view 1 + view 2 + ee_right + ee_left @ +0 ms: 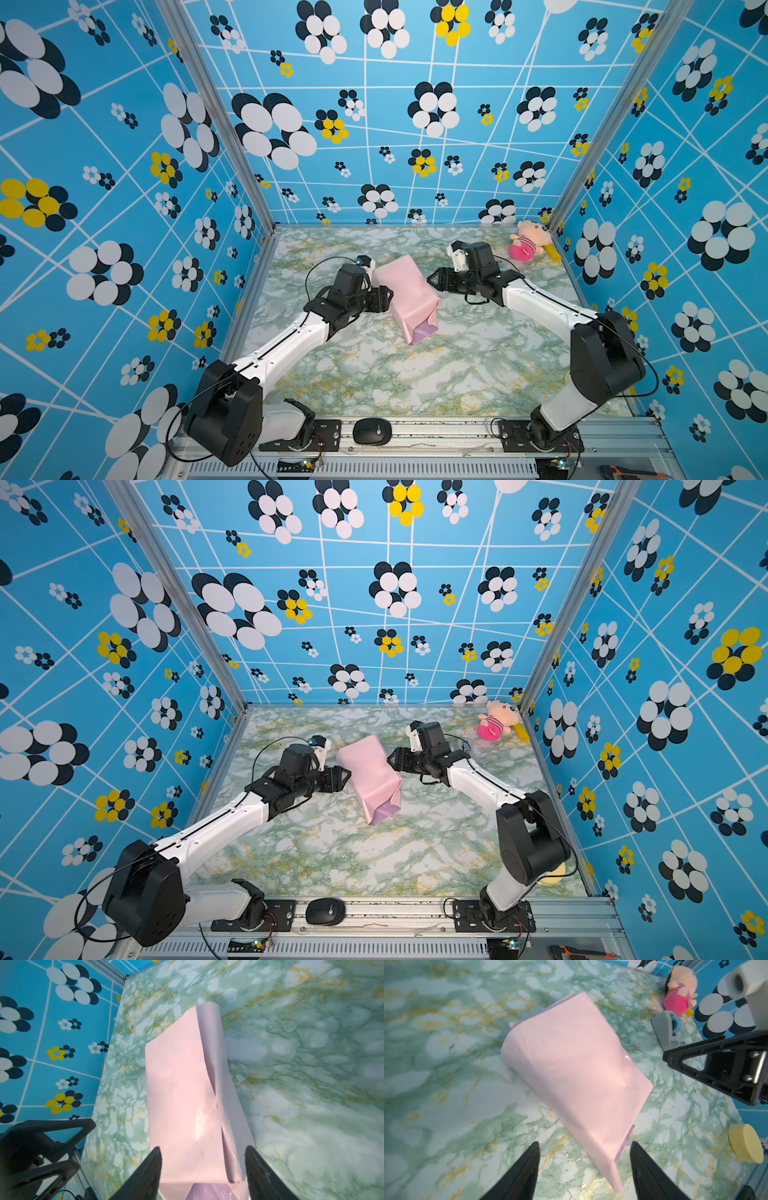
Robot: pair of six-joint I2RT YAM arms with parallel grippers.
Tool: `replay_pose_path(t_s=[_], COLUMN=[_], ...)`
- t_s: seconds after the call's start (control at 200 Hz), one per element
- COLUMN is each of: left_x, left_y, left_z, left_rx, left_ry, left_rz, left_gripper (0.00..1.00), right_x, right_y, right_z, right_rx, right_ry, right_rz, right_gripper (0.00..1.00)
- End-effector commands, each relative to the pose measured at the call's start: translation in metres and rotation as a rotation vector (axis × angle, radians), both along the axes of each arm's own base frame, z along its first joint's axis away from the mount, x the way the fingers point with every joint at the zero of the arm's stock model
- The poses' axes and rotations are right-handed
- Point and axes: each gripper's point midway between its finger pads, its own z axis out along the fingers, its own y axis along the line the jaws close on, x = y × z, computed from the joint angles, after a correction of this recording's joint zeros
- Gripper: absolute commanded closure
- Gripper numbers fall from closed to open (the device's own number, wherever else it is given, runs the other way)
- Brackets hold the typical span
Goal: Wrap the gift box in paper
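The paper [405, 291] [370, 771] lies in the middle of the marble table as a long parcel. Its pale pink face is outside, and lilac shows at its open near end [424, 330]. The gift box is hidden. My left gripper [388, 297] [584, 1144] is open at the parcel's left side, and a corner of the paper [571, 1064] lies between its fingers, untouched. My right gripper [432, 282] [203, 1147] is open at the parcel's right side. Its jaws stand wide over the paper [180, 1095].
A pink plush toy [528, 243] [679, 995] sits in the back right corner beside a yellow piece [552, 251]. A grey tape dispenser [664, 1030] stands near it. A yellow disc [745, 1145] [552, 875] lies by the right arm's base. A black oval device [372, 431] rests on the front rail.
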Motion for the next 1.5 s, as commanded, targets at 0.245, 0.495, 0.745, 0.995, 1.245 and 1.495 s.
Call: replay_pose_path(t_s=[0.245,0.495,0.745,0.995,1.245,1.495], left_x=[0.009,0.032,0.050,0.051,-0.001,-0.014], left_y=[-0.022,-0.045,-0.071,-0.037,0.012,0.011], left_z=[-0.032,-0.033,-0.034,-0.018,-0.039,-0.051], left_rx=[-0.216,-0.221,-0.221,-0.200,-0.164,-0.207], left_ry=[0.144,0.129,0.123,0.089,0.124,0.133], left_rz=[0.048,-0.022,-0.109,-0.028,0.056,0.056], left_gripper=[0.31,0.35,0.36,0.37,0.42,0.42], right_x=[-0.030,-0.061,-0.085,-0.082,-0.088,-0.066], right_y=[0.014,0.016,0.013,-0.027,-0.012,-0.031], right_z=[-0.044,-0.047,-0.040,0.020,0.033,0.010], right_rx=[-0.044,0.008,0.034,-0.177,-0.478,-0.527], right_ry=[0.217,0.250,0.229,-0.084,-0.488,-0.252], right_rz=[0.136,0.096,0.015,0.055,0.615,0.597], right_gripper=[0.37,0.45,0.41,0.40,0.46,0.46])
